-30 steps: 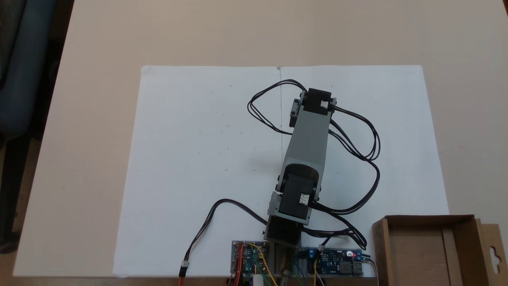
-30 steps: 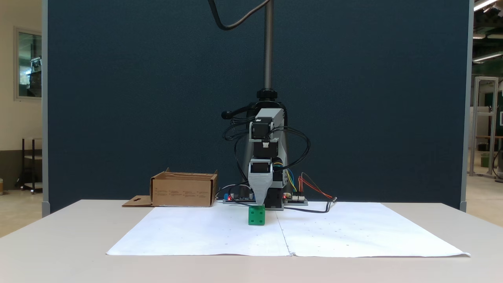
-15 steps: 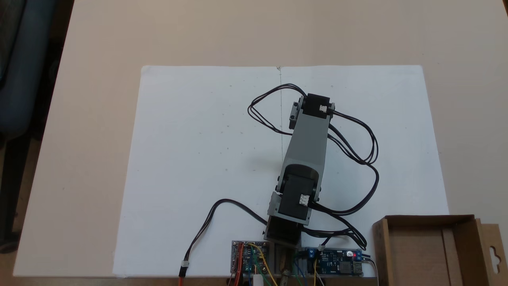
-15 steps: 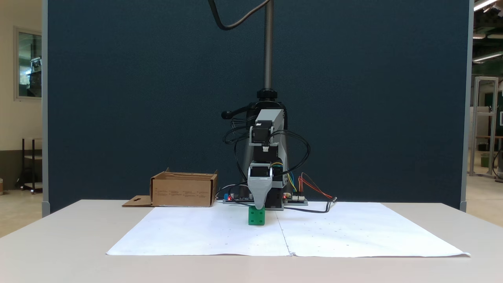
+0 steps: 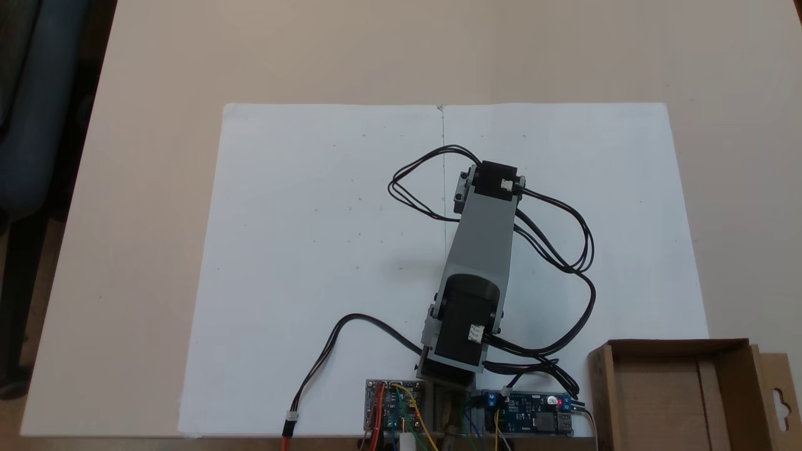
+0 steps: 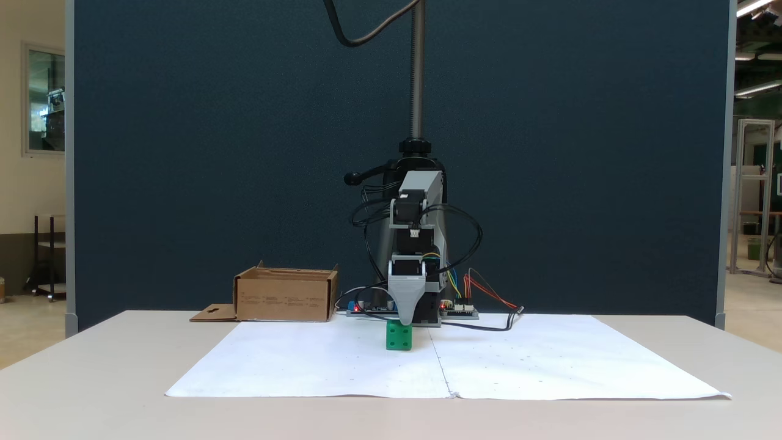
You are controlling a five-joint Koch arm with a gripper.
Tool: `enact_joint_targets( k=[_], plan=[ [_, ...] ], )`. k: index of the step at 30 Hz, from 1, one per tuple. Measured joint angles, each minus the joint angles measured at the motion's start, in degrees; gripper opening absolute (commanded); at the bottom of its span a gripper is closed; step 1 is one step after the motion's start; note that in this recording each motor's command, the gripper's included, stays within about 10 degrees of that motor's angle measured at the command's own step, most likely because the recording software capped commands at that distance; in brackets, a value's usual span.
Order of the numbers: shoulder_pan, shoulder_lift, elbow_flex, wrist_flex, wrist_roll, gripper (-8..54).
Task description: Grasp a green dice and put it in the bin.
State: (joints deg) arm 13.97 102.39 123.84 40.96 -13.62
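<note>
Table point(image 5: 156, 56), one, beige, carrying all items below. Paper sheets point(image 5: 301, 250), two, white, laid edge to edge with a seam down the middle; taken as the landmark. Arm point(image 5: 485, 244), one, grey with black motors, rising from a base at the sheets' near edge in the fixed view from above and reaching out over the seam; black cables point(image 5: 573, 250) loop off its right side there. Bin point(image 5: 683, 394), one, brown cardboard, open-topped, standing just off the sheets' corner beside the arm's base, flap with hang-hole lying outward; in the front-facing fixed view it point(image 6: 286, 296) sits at the sheets' far left corner. Circuit boards point(image 5: 526, 413), two, at the base, with coloured wires. Gripper point(image 6: 404, 322), one, grey, pointing down, its tip at the top edge of the green dice point(image 6: 399, 336); only one tapered tip shows, so whether the claw is released or clenched cannot be told. Green dice, one, resting on the sheets just left of the seam in the front-facing fixed view, well apart from the bin; from above, the arm covers that spot. The front-facing fixed view adds a dark blue partition point(image 6: 183, 153) behind the table and a vertical pole point(image 6: 417, 67).
</note>
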Motion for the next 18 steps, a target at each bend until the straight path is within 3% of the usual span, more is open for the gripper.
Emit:
enact_joint_targets(
  k=[18],
  plan=[
    [0.44, -1.23, 0.79, -4.22, -2.11, 44.7]
  ],
)
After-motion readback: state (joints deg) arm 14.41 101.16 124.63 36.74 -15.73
